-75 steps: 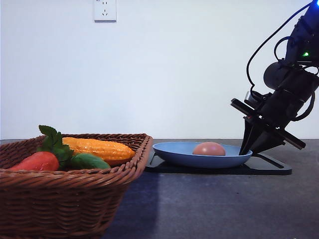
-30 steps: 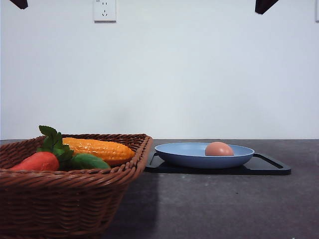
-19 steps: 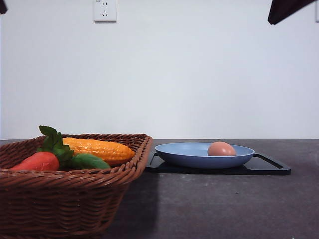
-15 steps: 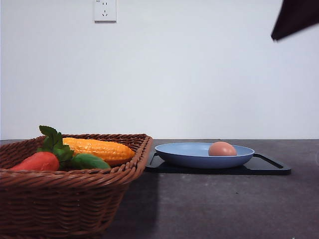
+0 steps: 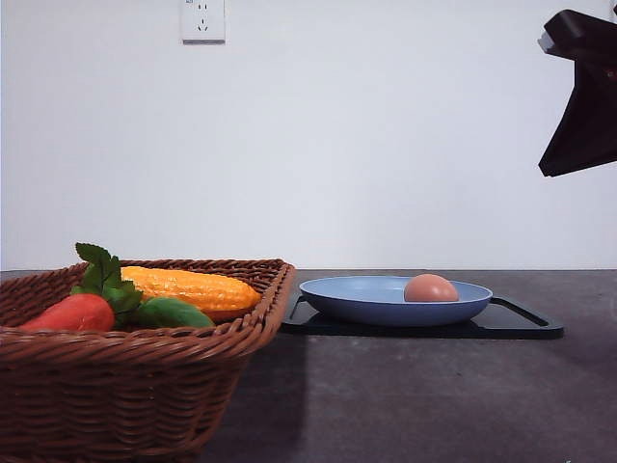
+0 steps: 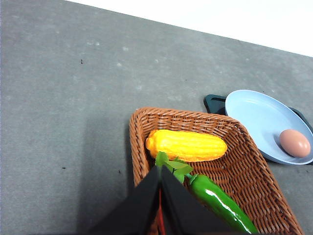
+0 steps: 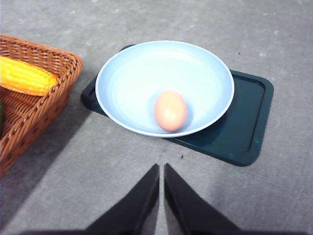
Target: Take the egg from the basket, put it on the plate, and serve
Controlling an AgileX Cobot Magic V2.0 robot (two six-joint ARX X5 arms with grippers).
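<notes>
Grey bench [image 7: 58,166] under me, the egg [image 7: 170,110] lies loose in the plate [image 7: 127,73] on the tray [image 7: 244,142], both my right claw [image 7: 161,169] and left claw [image 6: 160,171] are closed and empty, and I judge any jolt while serving could roll it out.

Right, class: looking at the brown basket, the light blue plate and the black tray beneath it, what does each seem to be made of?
The brown woven basket: wicker or rattan-look weave, visible interlaced strands. The round light blue plate: matte, smooth, probably plastic or glazed ceramic; unclear which. The flat black rectangular tray: smooth, dark, faint sheen, likely plastic.
</notes>
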